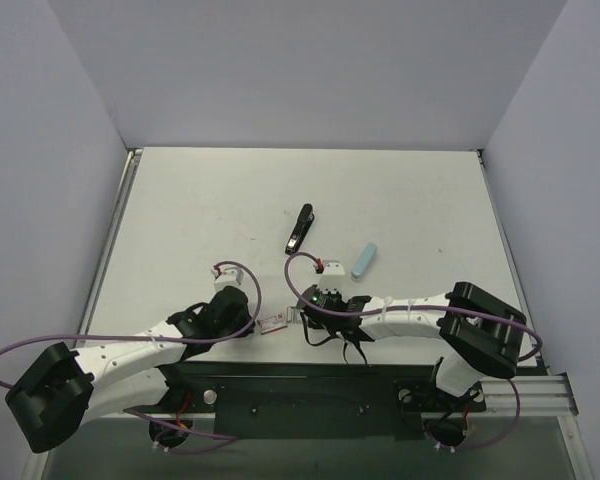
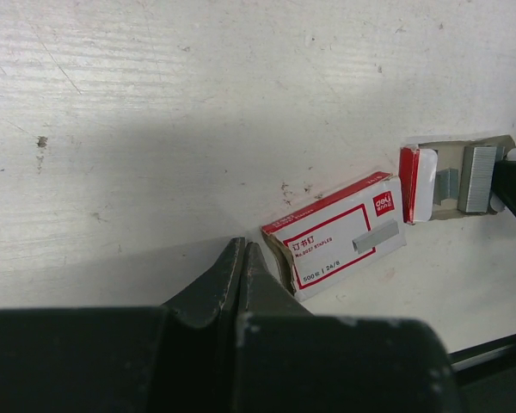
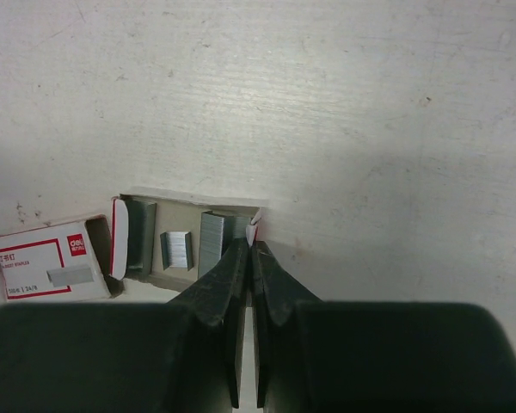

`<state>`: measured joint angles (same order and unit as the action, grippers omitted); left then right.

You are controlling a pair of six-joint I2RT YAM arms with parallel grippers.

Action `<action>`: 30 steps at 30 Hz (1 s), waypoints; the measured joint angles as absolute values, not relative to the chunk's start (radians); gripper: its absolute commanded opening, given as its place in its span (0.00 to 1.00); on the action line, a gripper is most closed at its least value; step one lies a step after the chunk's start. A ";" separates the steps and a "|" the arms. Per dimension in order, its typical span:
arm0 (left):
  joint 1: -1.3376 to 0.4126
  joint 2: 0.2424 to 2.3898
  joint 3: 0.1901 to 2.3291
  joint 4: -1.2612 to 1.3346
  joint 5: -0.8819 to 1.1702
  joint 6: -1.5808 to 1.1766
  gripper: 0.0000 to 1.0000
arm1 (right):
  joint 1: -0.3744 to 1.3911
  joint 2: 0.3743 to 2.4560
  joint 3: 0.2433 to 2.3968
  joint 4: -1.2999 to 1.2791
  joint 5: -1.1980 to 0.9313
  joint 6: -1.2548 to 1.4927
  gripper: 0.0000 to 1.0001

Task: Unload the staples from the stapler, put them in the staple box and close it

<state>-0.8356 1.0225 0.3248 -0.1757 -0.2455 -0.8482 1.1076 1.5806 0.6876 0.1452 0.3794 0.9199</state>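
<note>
Right now the stapler (image 1: pixel 299 228) lies shut near the middle of the table (image 1: pixel 200 210), well apart from both arms, so I cannot tell what it holds inside. A pale blue block (image 1: pixel 365 260) rests to its right. Nearer the arm bases, a red and white staple box (image 2: pixel 335 232) lies flat, and just beside its open end sits a grey cardboard tray (image 3: pixel 189 206) with several strips of staples (image 3: pixel 176 249) in it. The left gripper (image 2: pixel 244 249) is closed on the box's end flap. The right gripper (image 3: pixel 250 249) is closed to a thin slit at the tray's corner flap; I cannot tell whether it pinches the flap.
</note>
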 measured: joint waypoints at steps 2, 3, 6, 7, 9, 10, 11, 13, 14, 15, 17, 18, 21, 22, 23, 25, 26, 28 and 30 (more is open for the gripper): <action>-0.836 1.025 0.325 -0.171 -0.242 -0.847 0.00 | 1.108 1.567 0.673 0.142 0.388 0.930 0.00; -0.836 1.028 0.325 -0.167 -0.238 -0.846 0.00 | 1.108 1.560 0.665 0.141 0.392 0.936 0.00; -0.837 1.040 0.325 -0.149 -0.226 -0.844 0.00 | 1.108 1.541 0.645 0.139 0.403 0.950 0.00; -0.839 1.045 0.325 -0.140 -0.223 -0.843 0.00 | 1.108 1.535 0.639 0.138 0.405 0.954 0.00; -0.844 1.056 0.325 -0.123 -0.218 -0.843 0.00 | 1.110 1.527 0.631 0.137 0.408 0.959 0.00; -0.847 1.060 0.325 -0.115 -0.214 -0.844 0.00 | 1.114 1.526 0.630 0.136 0.411 0.962 0.00; -0.850 1.065 0.325 -0.107 -0.211 -0.844 0.00 | 1.115 1.526 0.629 0.135 0.414 0.962 0.00; -0.854 1.070 0.325 -0.097 -0.205 -0.844 0.00 | 1.121 1.526 0.629 0.133 0.421 0.961 0.00; -0.855 1.071 0.325 -0.095 -0.205 -0.844 0.00 | 1.124 1.526 0.629 0.131 0.424 0.961 0.00; -0.857 1.073 0.325 -0.093 -0.204 -0.844 0.00 | 1.126 1.526 0.629 0.131 0.427 0.961 0.00; -0.857 1.074 0.325 -0.091 -0.202 -0.845 0.00 | 1.130 1.526 0.629 0.130 0.430 0.959 0.00; -0.858 1.074 0.325 -0.089 -0.202 -0.845 0.00 | 1.132 1.526 0.629 0.130 0.432 0.957 0.00; -0.859 1.074 0.325 -0.089 -0.202 -0.845 0.00 | 1.137 1.526 0.629 0.128 0.437 0.953 0.00; -0.859 1.074 0.325 -0.089 -0.202 -0.845 0.00 | 1.139 1.526 0.629 0.128 0.438 0.952 0.00; -0.859 1.073 0.325 -0.089 -0.202 -0.845 0.00 | 1.141 1.526 0.629 0.127 0.439 0.949 0.00; -0.860 1.071 0.325 -0.093 -0.202 -0.845 0.00 | 1.144 1.526 0.629 0.127 0.440 0.945 0.00; -0.862 1.070 0.324 -0.094 -0.202 -0.845 0.00 | 1.145 1.526 0.629 0.127 0.440 0.945 0.00; -0.862 1.069 0.324 -0.094 -0.202 -0.845 0.00 | 1.147 1.526 0.629 0.127 0.440 0.942 0.00; -0.862 1.070 0.324 -0.094 -0.202 -0.845 0.00 | 1.147 1.526 0.629 0.128 0.441 0.942 0.00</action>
